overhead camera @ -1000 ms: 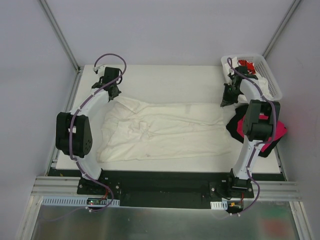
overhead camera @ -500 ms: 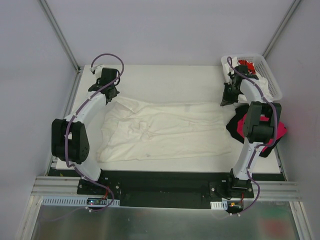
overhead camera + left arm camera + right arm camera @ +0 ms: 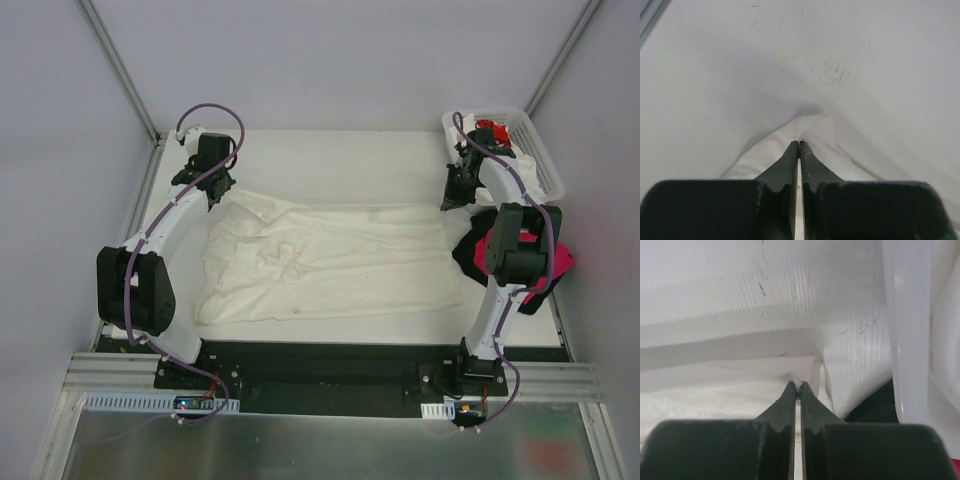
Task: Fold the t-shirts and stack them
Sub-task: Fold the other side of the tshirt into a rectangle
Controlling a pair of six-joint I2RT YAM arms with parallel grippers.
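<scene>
A cream-white t-shirt (image 3: 320, 260) lies spread and wrinkled across the table. My left gripper (image 3: 217, 190) is shut on its far left corner; the left wrist view shows the cloth (image 3: 815, 125) peaked up at the closed tips (image 3: 799, 144). My right gripper (image 3: 452, 203) is shut on the far right corner, with a small fold of cloth (image 3: 715, 390) pinched at its tips (image 3: 797, 385). A magenta-pink t-shirt (image 3: 560, 258) and a black one (image 3: 465, 252) lie heaped under the right arm. A white t-shirt with red print (image 3: 492, 130) sits in the basket.
The white lattice basket (image 3: 545, 170) stands at the far right corner, close beside the right gripper; its wall (image 3: 907, 330) fills the right of the right wrist view. Grey walls and metal frame rails bound the table on the left, the right and behind.
The left arm has stretched out, its elbow dropping toward the near left, and its gripper has shifted slightly back and left with the shirt corner. The right arm has stayed put.
</scene>
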